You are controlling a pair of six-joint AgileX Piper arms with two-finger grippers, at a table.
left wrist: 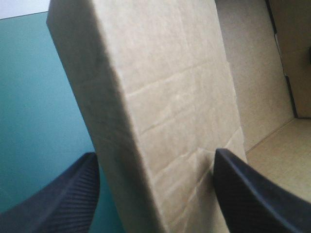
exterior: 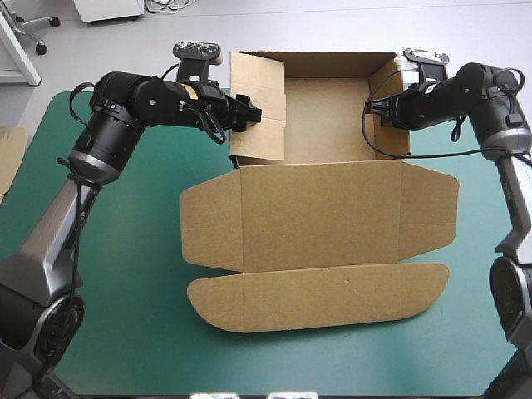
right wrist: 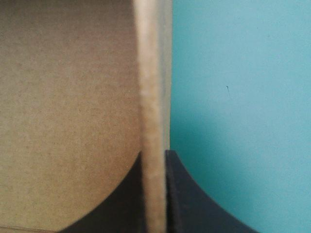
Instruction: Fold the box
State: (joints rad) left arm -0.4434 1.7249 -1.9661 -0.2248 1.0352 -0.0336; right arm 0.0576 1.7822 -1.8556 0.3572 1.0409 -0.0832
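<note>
High view, starting at the left: a strip of spare board (exterior: 10, 154) lies at the edge of the bench (exterior: 125, 274), well off to the outer side of the left gripper (exterior: 249, 112). That gripper reaches in over the left wall of the box (exterior: 320, 216). The tray, walls raised, sits between the two grippers, and the lid lies flat on the teal-green cover, running back toward the robot and ending in a rounded flap.

From the left wrist, the black fingers (left wrist: 73, 194) stand wide apart with the doubled-over wall filling the gap between them. I'd call this gripper open around the wall rather than clamped. I cannot tell whether the ribbed pads actually press.

The wall's ridge runs on ahead of the gripper, and its broad inner flap leans toward the tray floor. So I judge the coming move belongs to this nearer arm: pushing that flap down and inward until it tucks. The board is matte and brown, creased across the flap, and looks stiff enough to spring back.

On the right, the right gripper (exterior: 381, 108) pinches the opposite wall. Its fingers are nearly closed on the raw edge, one inside the tray and one outside over the cover, steadying it.
</note>
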